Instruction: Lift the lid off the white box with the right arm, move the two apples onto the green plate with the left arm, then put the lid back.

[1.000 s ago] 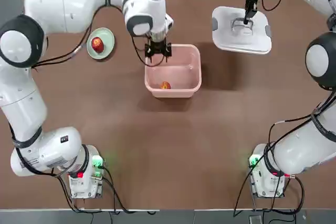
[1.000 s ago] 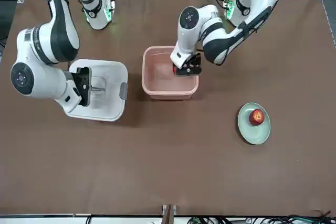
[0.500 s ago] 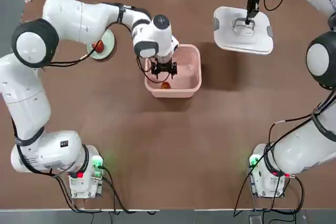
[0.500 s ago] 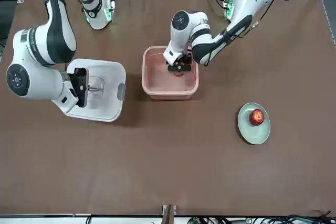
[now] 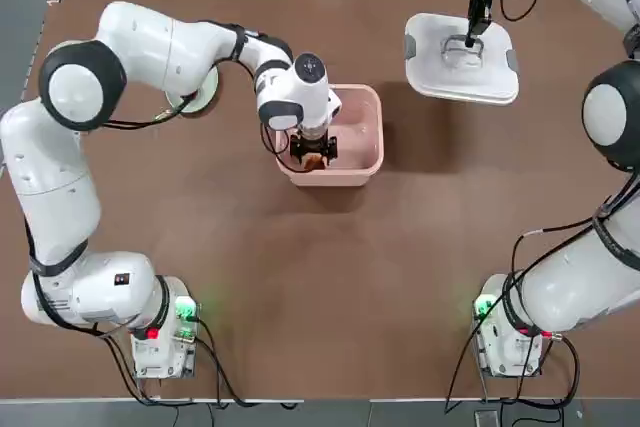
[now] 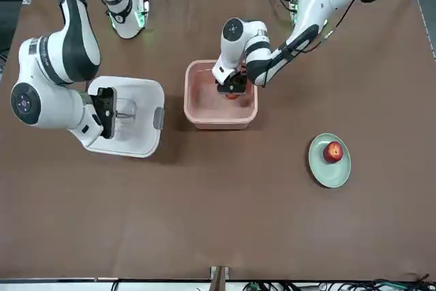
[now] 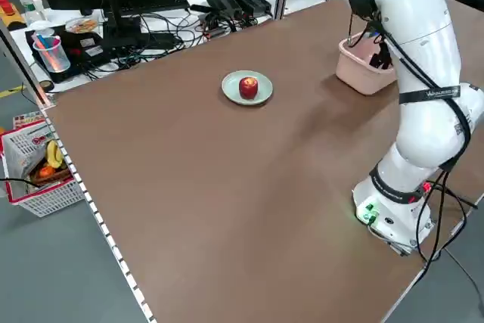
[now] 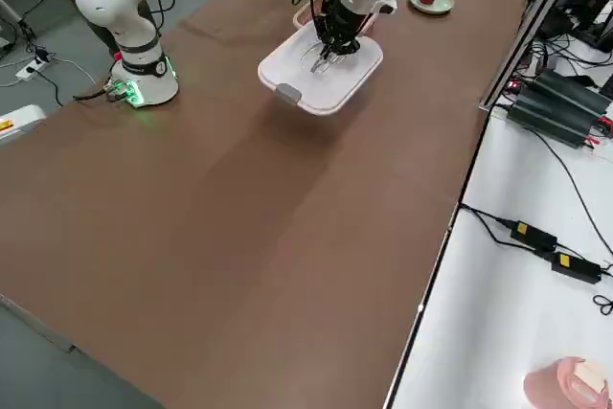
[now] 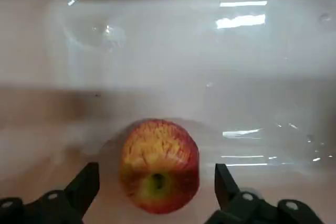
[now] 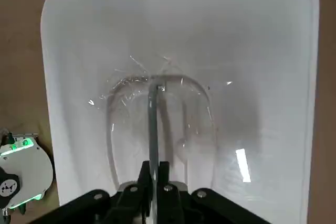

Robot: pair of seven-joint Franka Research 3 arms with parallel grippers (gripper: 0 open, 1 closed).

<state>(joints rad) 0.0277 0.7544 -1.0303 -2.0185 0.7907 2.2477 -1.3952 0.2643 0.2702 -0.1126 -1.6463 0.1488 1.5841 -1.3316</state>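
Observation:
The pale pinkish box [image 5: 366, 161] stands uncovered mid-table. My left gripper [image 5: 313, 155] reaches down inside it, open, its fingers [image 9: 86, 178] on either side of a red-and-yellow apple [image 9: 159, 165] lying on the box floor; no pad touches it. The other apple [image 6: 333, 151] sits on the green plate [image 6: 320, 170], which the left arm partly hides in the top view. My right gripper [image 5: 470, 39] is shut on the handle of the white lid [image 5: 461, 67]. It holds the lid above the table, off to the box's right-arm side.
Both arm bases [image 5: 160, 337] stand at the near edge. The left arm's links arch over the plate side of the table. Beyond the far edge lie cables and power bricks [image 7: 234, 1]. A basket [image 7: 38, 172] sits on the floor off one side.
My left gripper came from the box's far rim down into the box, over the apple, and its fingers spread a little wider. The right gripper and lid barely moved.

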